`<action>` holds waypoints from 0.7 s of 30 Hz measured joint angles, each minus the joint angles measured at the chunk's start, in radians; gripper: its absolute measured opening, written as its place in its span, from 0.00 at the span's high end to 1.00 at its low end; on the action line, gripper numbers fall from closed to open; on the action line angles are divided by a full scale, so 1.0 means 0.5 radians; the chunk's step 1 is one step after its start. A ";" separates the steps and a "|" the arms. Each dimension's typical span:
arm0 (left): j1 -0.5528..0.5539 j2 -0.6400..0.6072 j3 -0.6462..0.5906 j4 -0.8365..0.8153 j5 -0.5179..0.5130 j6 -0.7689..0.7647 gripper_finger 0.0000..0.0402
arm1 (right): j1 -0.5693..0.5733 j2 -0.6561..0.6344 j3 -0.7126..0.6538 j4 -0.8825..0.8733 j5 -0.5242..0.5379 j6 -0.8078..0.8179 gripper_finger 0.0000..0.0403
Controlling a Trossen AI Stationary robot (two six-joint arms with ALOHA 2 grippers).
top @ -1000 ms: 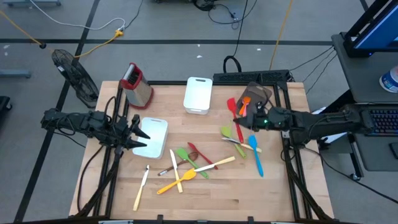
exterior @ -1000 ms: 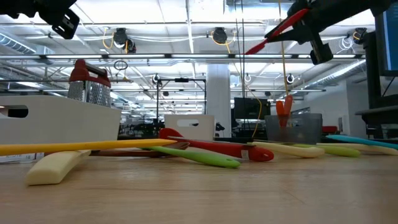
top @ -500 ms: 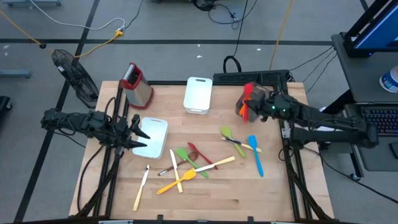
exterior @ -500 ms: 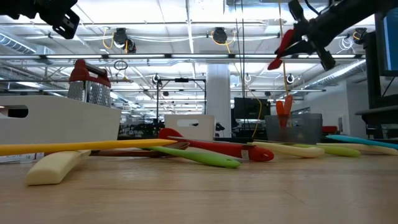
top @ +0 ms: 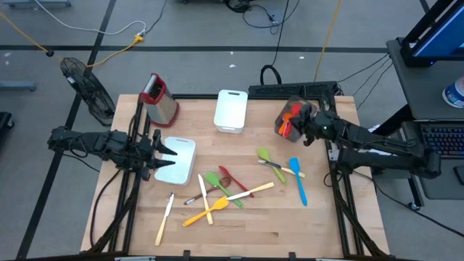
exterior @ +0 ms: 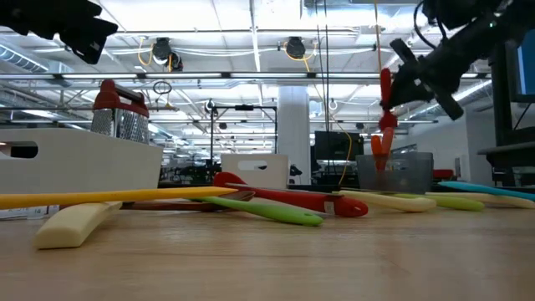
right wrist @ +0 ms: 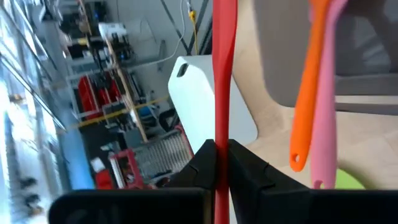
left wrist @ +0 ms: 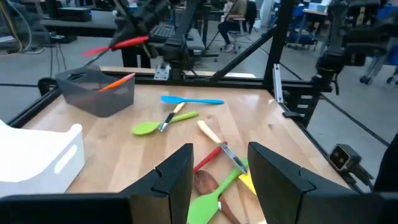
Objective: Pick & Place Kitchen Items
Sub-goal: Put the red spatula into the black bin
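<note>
My right gripper (top: 301, 129) is shut on a red utensil (exterior: 385, 94) above the grey bin (top: 287, 114) at the table's far right. The bin holds an orange utensil (right wrist: 310, 81) and a pink one (right wrist: 326, 124). My left gripper (top: 167, 151) is open and empty, hovering over the white tray (top: 181, 165) at the left. Several loose utensils lie flat mid-table: a green spoon (top: 264, 154), a blue spatula (top: 297, 178), a cream knife (top: 164, 219), a yellow spatula (top: 204, 214) and others. My right gripper pinches the red utensil's thin handle (right wrist: 220, 146) between its two fingers. The fingers (exterior: 407, 73) slant down from the table's right side. The utensil hangs nearly upright, lifted clear, with its broader lower end (exterior: 389, 122) just above the grey bin's rim.
A metal box grater with a red top (top: 159, 100) stands at the far left. A white bin (top: 230, 110) stands at the far middle. The near part of the table (top: 290, 232) is bare wood.
My right gripper has carried the red utensil toward the table's far right, to above the grey bin. It has tipped, so the utensil has swung from slanting sideways to nearly upright, with its broad end down.
</note>
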 joint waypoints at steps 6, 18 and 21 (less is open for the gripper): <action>0.000 -0.001 0.000 0.000 -0.005 -0.010 0.61 | -0.009 0.000 -0.234 0.306 0.051 0.280 0.95; 0.000 -0.001 0.000 0.004 -0.037 -0.119 0.61 | -0.102 0.000 -0.318 0.394 0.051 0.400 0.93; 0.000 -0.001 0.000 0.004 -0.037 -0.125 0.61 | -0.145 0.000 -0.318 0.424 0.046 0.395 0.90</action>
